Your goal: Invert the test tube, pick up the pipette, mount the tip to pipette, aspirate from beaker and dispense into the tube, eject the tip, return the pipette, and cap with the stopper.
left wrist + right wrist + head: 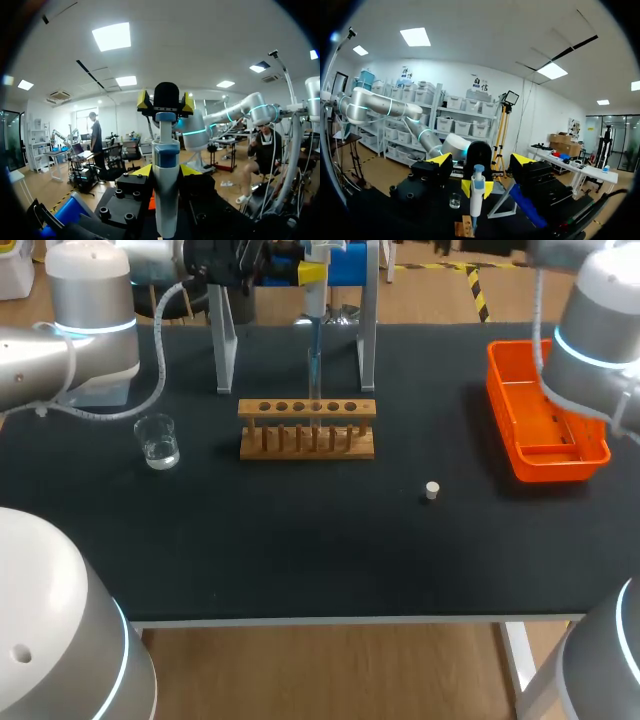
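Note:
A white-and-blue pipette (165,200) stands upright with my left gripper (165,172) shut on its body. In the head view the pipette (312,285) hangs over the wooden rack (307,430). Its tip reaches down into a clear test tube (314,375) standing in the rack. My right gripper (482,160) is open, fingers wide apart, level with the pipette's plunger top (478,170) and not touching it. The beaker (158,442) holds clear liquid at the left. A white stopper (432,490) lies on the mat, right of the rack.
A grey metal pipette stand (225,345) straddles the area behind the rack. An orange tray (545,455) sits at the right edge. The black mat (300,540) stretches in front of the rack.

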You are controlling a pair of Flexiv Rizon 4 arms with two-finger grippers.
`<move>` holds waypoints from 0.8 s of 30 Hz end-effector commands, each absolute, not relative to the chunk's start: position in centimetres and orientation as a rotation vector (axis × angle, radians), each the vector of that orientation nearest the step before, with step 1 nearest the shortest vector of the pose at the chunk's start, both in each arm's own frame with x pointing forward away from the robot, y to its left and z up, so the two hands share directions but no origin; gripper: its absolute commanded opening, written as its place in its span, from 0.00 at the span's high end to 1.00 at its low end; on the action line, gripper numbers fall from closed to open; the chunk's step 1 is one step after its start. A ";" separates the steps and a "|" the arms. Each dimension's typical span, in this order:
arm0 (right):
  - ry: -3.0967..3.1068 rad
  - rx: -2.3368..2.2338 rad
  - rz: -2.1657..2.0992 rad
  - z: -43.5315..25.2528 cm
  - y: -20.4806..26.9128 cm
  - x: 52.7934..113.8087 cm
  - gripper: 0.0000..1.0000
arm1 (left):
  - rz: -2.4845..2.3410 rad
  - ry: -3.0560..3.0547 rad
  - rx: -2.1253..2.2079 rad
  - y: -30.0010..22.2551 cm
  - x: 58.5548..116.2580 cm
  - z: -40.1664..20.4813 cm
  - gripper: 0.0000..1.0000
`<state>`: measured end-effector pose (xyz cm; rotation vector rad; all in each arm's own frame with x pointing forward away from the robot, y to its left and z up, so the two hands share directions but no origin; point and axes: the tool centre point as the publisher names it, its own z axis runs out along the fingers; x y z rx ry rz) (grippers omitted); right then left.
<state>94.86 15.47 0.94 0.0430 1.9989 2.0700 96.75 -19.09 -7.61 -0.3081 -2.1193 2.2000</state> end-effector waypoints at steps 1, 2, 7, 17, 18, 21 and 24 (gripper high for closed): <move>1.964 0.089 2.048 -2.0 11.4 93.1 0.00 | 2.194 -2.117 -0.315 -19.0 97.0 -7.6 1.00; 1.975 0.111 2.047 -2.9 11.0 93.2 0.00 | 2.194 -2.117 -0.315 -19.0 97.0 -7.6 1.00; 2.018 0.111 2.036 -7.5 10.0 93.3 0.00 | 2.194 -2.117 -0.315 -19.0 97.0 -7.6 1.00; 2.129 0.039 2.044 -16.1 10.9 93.9 0.00 | 2.194 -2.117 -0.315 -19.0 97.0 -7.6 1.00; 2.145 0.035 2.044 -16.8 11.3 94.1 0.00 | 2.194 -2.117 -0.315 -19.0 97.0 -7.6 1.00; 2.188 0.014 2.023 -18.7 12.5 94.8 0.00 | 2.194 -2.117 -0.315 -19.0 97.0 -7.6 1.00; 2.237 0.003 1.989 -20.3 14.0 95.4 0.00 | 2.194 -2.117 -0.315 -19.0 97.0 -7.6 1.00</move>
